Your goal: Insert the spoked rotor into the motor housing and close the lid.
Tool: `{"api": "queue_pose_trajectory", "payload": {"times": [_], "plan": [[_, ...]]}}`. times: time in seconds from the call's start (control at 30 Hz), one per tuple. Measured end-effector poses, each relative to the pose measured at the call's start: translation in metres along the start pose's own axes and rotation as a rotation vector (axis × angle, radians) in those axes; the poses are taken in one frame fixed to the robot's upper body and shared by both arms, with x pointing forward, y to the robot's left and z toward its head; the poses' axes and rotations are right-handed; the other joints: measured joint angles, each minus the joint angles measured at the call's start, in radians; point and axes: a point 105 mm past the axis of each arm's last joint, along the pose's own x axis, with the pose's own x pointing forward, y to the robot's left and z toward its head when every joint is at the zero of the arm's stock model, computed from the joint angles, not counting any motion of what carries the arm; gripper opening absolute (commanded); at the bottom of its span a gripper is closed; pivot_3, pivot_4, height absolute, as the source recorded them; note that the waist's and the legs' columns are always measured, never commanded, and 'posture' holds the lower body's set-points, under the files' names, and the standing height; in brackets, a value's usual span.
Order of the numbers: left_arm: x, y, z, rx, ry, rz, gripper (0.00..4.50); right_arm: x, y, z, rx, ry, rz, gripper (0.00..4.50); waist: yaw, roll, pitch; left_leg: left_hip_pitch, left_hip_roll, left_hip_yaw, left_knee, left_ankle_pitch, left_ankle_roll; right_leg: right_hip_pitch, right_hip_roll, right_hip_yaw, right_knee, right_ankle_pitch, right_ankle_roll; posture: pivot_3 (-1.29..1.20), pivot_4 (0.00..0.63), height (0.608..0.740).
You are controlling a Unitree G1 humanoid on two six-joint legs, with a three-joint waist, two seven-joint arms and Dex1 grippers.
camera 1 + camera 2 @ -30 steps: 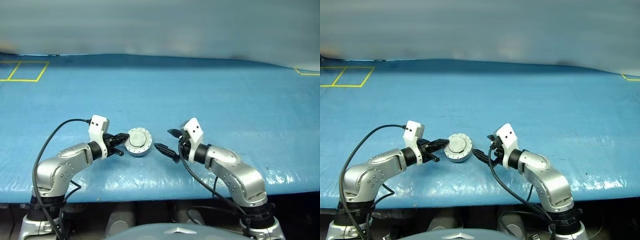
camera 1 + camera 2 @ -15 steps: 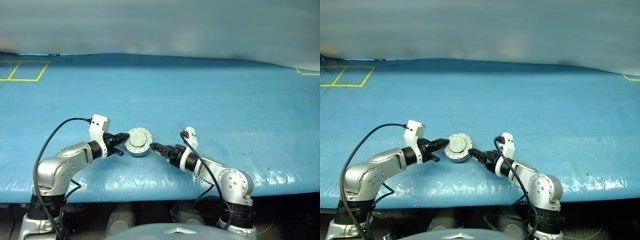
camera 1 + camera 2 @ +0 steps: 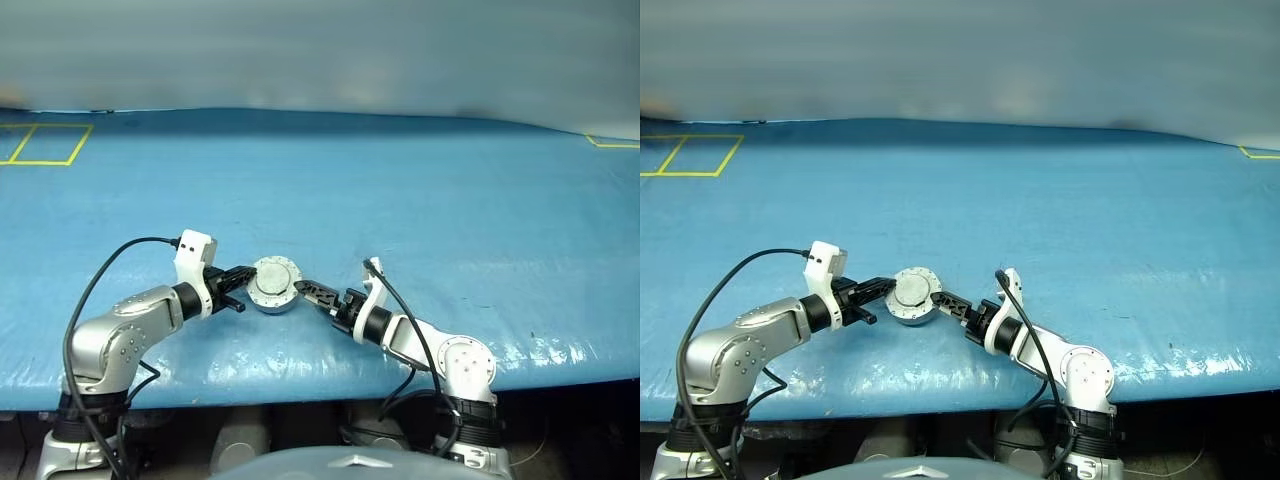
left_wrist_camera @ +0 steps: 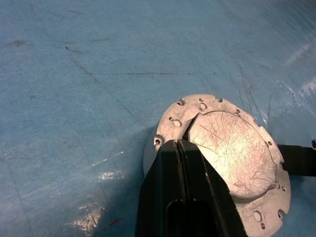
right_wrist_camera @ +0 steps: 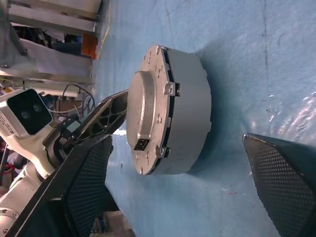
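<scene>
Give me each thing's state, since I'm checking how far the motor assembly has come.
Short round grey metal motor housing: upright on the blue table cover, closed.
Round silvery-grey lid: shut on the housing.
Left gripper: jaws shut, at the lid's rim.
Right gripper: jaws open, beside the housing.

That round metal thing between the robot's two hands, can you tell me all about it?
The motor housing is a short grey metal cylinder standing on the blue table. Its lid, a scratched silvery disc with a raised middle and small holes around the rim, lies shut on top. The left claw, shut, rests its tips on the lid's edge. The right claw is open just beside the housing, its fingers pointing at it.
</scene>
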Motion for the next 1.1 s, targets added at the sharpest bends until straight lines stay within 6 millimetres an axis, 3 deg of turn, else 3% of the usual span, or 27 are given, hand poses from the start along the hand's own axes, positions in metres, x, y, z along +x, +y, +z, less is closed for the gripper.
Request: {"api": "queue_pose_trajectory", "payload": {"times": [0.3, 0.4, 0.57, 0.7, 0.93, 1.03, 1.1], "plan": [[-0.001, -0.001, -0.001, 0.001, -0.002, 0.000, 0.00, 0.016, 0.004, -0.006, 0.114, 0.017, 0.047, 4.47, -0.003, 0.000, 0.000, 0.000, 0.000, 0.000, 0.000, 0.000, 0.000, 0.000, -0.001, 0.000, 0.000, 0.000, 0.000, 0.00, 0.150, 0.740], [-0.001, -0.001, -0.001, 0.000, -0.004, 0.001, 0.00, 0.018, 0.003, -0.006, 0.150, 0.014, 0.051, 3.86, -0.004, 0.000, 0.000, 0.000, 0.000, 0.000, -0.001, 0.000, 0.000, 0.000, -0.001, 0.000, -0.001, 0.000, 0.000, 0.00, 0.150, 0.740], [-0.001, -0.001, -0.001, -0.001, -0.006, 0.001, 0.00, 0.020, -0.001, -0.009, 0.198, 0.014, 0.042, 2.16, -0.003, 0.001, 0.001, -0.002, 0.000, 0.000, -0.001, 0.000, 0.000, -0.001, -0.001, 0.000, -0.001, 0.002, -0.004, 0.00, 0.150, 0.740], [-0.002, 0.003, -0.002, 0.000, -0.004, 0.030, 0.00, 0.020, 0.003, -0.010, 0.217, 0.010, 0.063, 1.15, -0.005, 0.001, 0.001, -0.002, 0.000, 0.000, -0.001, 0.000, 0.000, -0.001, -0.001, 0.000, -0.001, 0.002, -0.004, 0.00, 0.150, 0.740], [-0.002, 0.003, -0.002, 0.001, -0.009, 0.029, 0.00, 0.019, 0.003, -0.013, 0.237, 0.016, 0.061, 1.15, -0.007, 0.001, 0.001, -0.002, 0.000, 0.000, -0.002, 0.000, 0.000, -0.001, -0.001, 0.000, -0.002, 0.001, -0.003, 0.00, 0.150, 0.740], [-0.004, 0.005, 0.000, -0.005, -0.022, 0.034, 0.58, 0.019, 0.004, -0.013, 0.234, 0.017, 0.060, 1.15, -0.007, 0.001, 0.001, -0.003, 0.000, 0.000, -0.002, 0.000, 0.000, -0.002, -0.001, 0.000, -0.002, 0.002, -0.003, 0.00, 0.150, 0.740], [-0.005, 0.009, 0.000, -0.028, -0.036, 0.051, 1.25, 0.019, 0.004, -0.013, 0.233, 0.016, 0.059, 1.15, -0.007, 0.001, 0.001, -0.004, 0.000, 0.000, -0.002, 0.000, 0.000, -0.003, -0.001, 0.000, -0.002, 0.002, -0.003, 0.00, 0.150, 0.740]]}}
